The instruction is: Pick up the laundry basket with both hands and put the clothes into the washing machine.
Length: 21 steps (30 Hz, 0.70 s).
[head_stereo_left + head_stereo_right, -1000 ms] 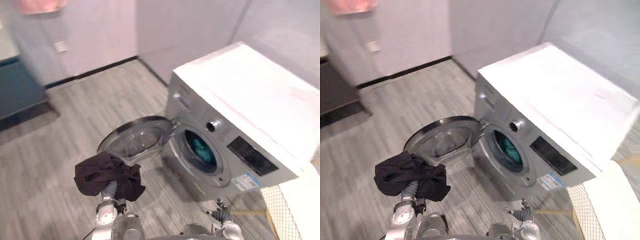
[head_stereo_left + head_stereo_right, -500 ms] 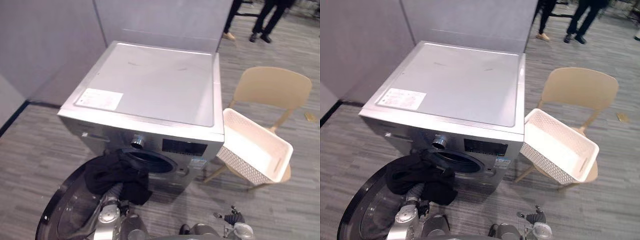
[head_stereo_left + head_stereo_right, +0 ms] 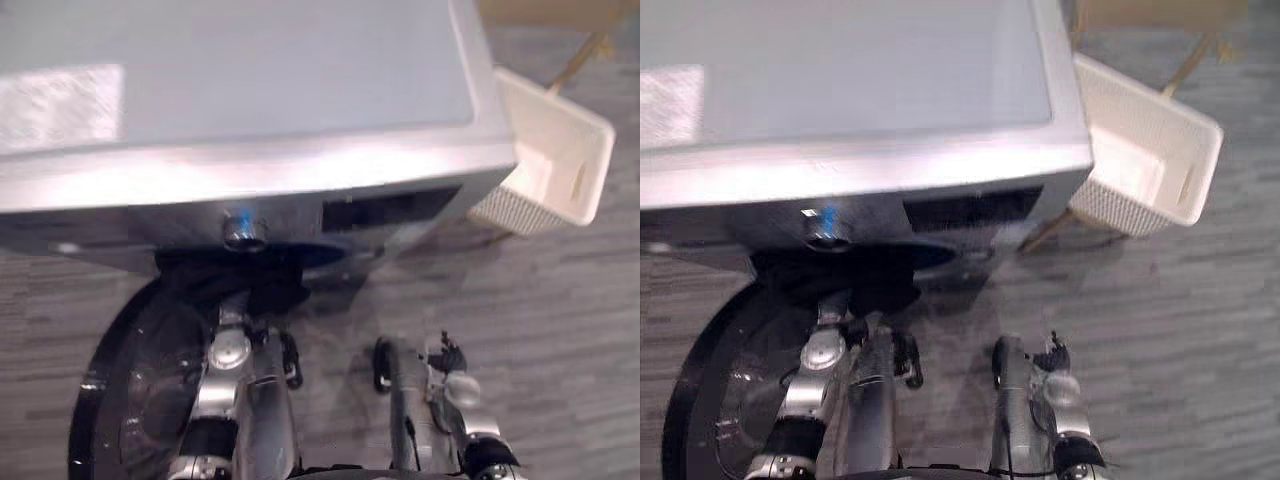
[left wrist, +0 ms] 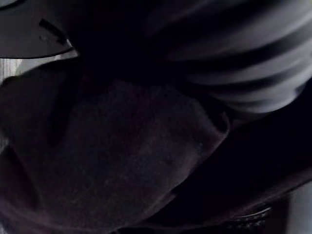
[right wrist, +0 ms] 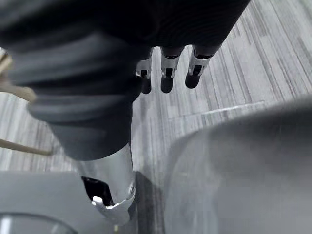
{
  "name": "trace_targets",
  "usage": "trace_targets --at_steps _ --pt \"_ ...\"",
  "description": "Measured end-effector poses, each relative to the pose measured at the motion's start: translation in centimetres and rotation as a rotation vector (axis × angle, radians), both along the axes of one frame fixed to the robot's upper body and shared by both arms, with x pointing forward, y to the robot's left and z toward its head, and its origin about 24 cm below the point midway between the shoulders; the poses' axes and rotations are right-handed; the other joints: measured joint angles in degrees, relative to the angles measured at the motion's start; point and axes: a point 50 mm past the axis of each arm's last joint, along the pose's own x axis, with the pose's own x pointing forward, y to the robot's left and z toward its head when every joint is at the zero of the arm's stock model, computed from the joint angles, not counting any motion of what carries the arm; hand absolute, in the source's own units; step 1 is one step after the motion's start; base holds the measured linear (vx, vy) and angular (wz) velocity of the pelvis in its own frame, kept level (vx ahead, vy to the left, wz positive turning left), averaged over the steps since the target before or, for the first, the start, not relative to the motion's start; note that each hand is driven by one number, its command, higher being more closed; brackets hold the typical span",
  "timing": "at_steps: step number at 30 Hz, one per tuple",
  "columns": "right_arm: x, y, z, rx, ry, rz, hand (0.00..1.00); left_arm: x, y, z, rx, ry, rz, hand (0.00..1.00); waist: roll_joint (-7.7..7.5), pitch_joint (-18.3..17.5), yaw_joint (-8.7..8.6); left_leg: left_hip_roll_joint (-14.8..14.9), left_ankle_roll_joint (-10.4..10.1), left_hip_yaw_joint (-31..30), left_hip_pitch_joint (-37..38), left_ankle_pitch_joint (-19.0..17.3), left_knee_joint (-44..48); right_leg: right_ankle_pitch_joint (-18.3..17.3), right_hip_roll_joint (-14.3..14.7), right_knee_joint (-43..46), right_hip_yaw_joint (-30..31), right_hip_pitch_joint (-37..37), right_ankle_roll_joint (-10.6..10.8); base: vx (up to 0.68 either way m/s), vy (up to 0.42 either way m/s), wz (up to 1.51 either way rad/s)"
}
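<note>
Reaching into the mouth of the washing machine (image 3: pixel 250 100), the left hand (image 4: pixel 243 63) is buried under the dark garment (image 3: pixel 240 285), closed and gripping the cloth. The garment sits at the near lip of the drum opening (image 3: pixel 310 255), above the open door (image 3: pixel 130 380) low on the left. The right hand (image 5: pixel 165 73) hangs relaxed and empty over the floor to the right. The white laundry basket (image 3: pixel 505 205) rests far right beside the machine, well apart from both hands. The loading step appears to be in hand. Next the cloth needs pushing deeper past the lip, then releasing so it does not spill onto the door.
</note>
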Motion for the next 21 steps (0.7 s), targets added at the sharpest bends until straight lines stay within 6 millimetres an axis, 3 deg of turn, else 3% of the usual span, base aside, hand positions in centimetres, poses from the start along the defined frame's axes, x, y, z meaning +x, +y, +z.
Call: trace_targets --at_steps 3,5,11,12,16,17,21 --pt "2.1 -0.1 2.5 -0.015 -0.119 -0.026 0.00 1.2 -0.4 2.5 -0.002 -0.095 0.011 1.00 -0.18 0.8 -0.23 0.6 0.4 -1.9 -9.8 -0.6 6.5 -1.3 0.0 7.1 0.0 -9.4 -0.1 -0.17 -0.046 0.05" --pt "4.1 -0.4 5.4 -0.036 -0.249 -0.053 0.00 2.4 -1.0 4.6 -0.005 -0.168 0.013 1.00 -0.48 1.7 -0.20 1.1 0.8 -3.5 -18.7 -1.2 13.1 -2.7 -0.1 14.5 0.1 -18.0 0.0 -0.14 -0.069 0.08" --pt "6.0 -1.7 10.4 -0.062 -0.480 -0.123 0.00 4.0 -2.1 9.6 0.054 -0.329 0.021 1.00 -0.94 2.8 -0.15 0.4 0.7 -7.9 -33.7 -1.9 24.0 -6.3 -0.9 27.7 0.1 -31.8 -0.5 -0.08 -0.100 0.17" --pt "6.1 -1.8 10.7 -0.066 -0.497 -0.126 0.00 4.2 -2.2 10.2 0.075 -0.347 0.024 1.00 -0.95 2.8 -0.19 0.2 0.7 -8.3 -34.6 -1.9 24.8 -6.7 -1.0 28.7 0.0 -32.6 -0.6 -0.02 -0.081 0.18" --pt "6.1 -1.8 11.8 -0.073 -0.560 -0.125 0.00 5.2 -2.7 16.2 0.207 -0.543 0.069 1.00 -1.91 3.1 -0.75 -0.1 -0.2 -10.4 -38.2 -1.7 27.4 -7.9 -1.3 32.3 -1.1 -35.3 -1.5 -0.02 -0.088 0.12" --pt "6.1 -1.7 12.0 -0.071 -0.575 -0.124 0.00 5.4 -3.0 18.9 0.258 -0.630 0.095 1.00 -2.17 3.1 -1.43 -0.8 -0.9 -11.4 -39.3 -1.3 27.4 -8.0 -1.4 32.7 -1.8 -35.9 -1.9 -0.01 -0.066 0.17" --pt "6.0 -1.7 12.2 -0.072 -0.596 -0.122 0.00 5.1 -3.9 24.0 0.389 -0.799 0.167 1.00 -2.41 3.0 -1.81 -0.7 -1.2 -12.3 -40.2 -0.7 27.5 -8.3 -1.4 33.1 -2.8 -36.6 -2.5 0.02 -0.055 0.04"
